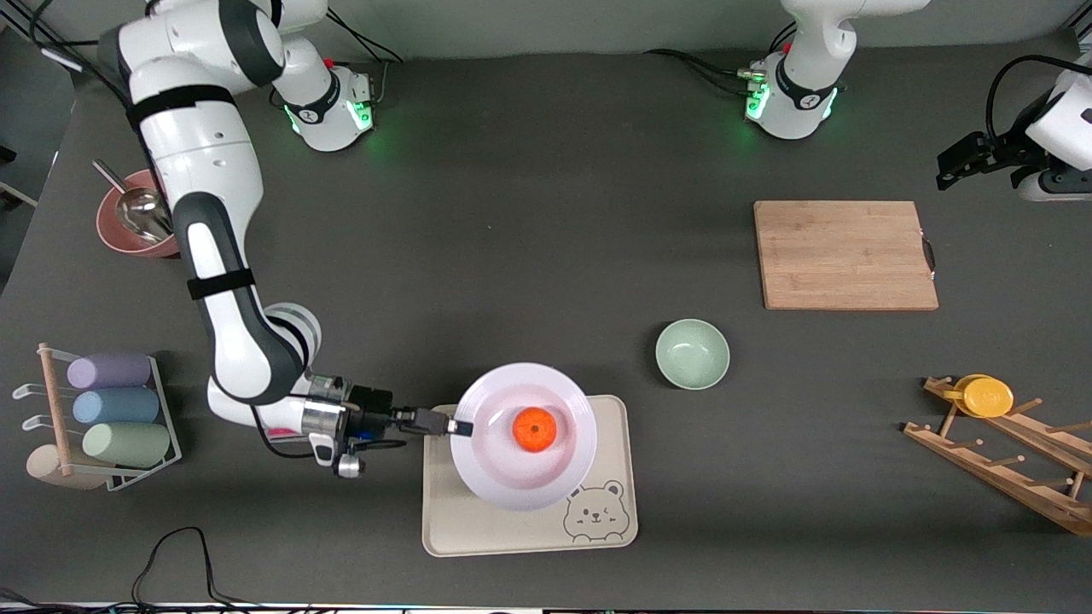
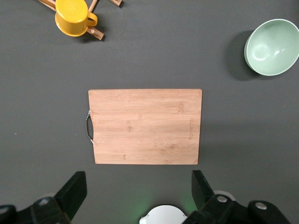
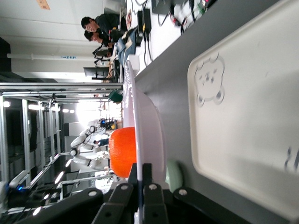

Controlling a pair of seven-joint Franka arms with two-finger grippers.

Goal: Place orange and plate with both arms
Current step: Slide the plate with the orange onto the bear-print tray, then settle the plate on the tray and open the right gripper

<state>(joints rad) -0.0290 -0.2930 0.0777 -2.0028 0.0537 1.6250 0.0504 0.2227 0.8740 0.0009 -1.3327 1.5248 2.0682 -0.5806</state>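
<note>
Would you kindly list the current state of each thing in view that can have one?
plate: held by its rim, above the bear tray, orange on it.
orange: resting on the plate.
right gripper: shut on the plate's rim.
left gripper: open, empty, over the table near the cutting board; this arm waits.
green bowl: upright, empty.
</note>
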